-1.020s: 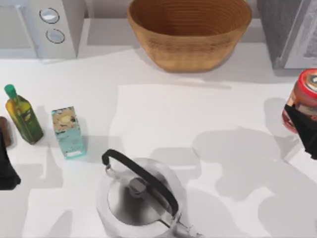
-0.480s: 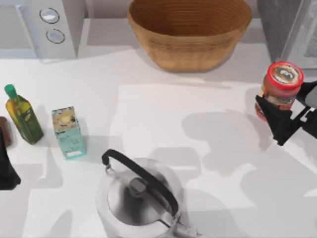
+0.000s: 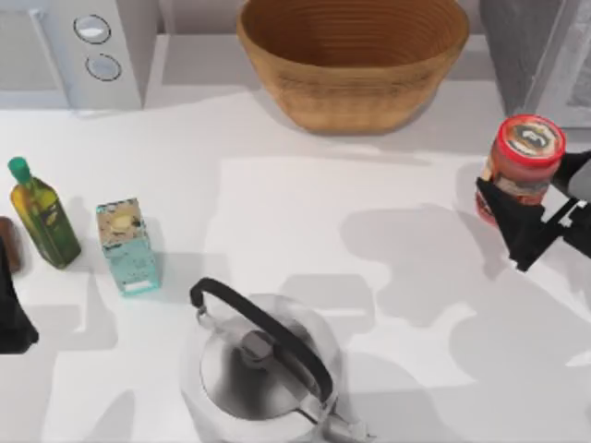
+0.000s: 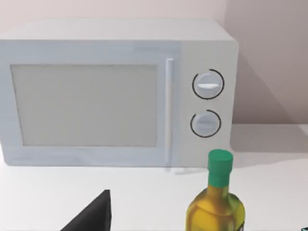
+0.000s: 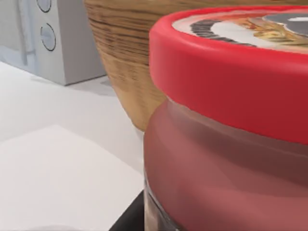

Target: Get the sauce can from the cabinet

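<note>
the right end effector (image 3: 517,208) is clamped on the can (image 3: 523,164), held upright at the desk's (image 3: 295,221) right edge, just clear of the cabinet (image 3: 545,55). this looks like the carry-out step; next, bring it inward and set it down. the left arm sits parked far left.

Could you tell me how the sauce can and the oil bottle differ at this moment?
The sauce can is squat with a wide red lid; the oil bottle is slim with a small green cap. The sauce can is gripped by the right gripper at the table's right edge; the oil bottle stands free at the left. Both are upright.
</note>
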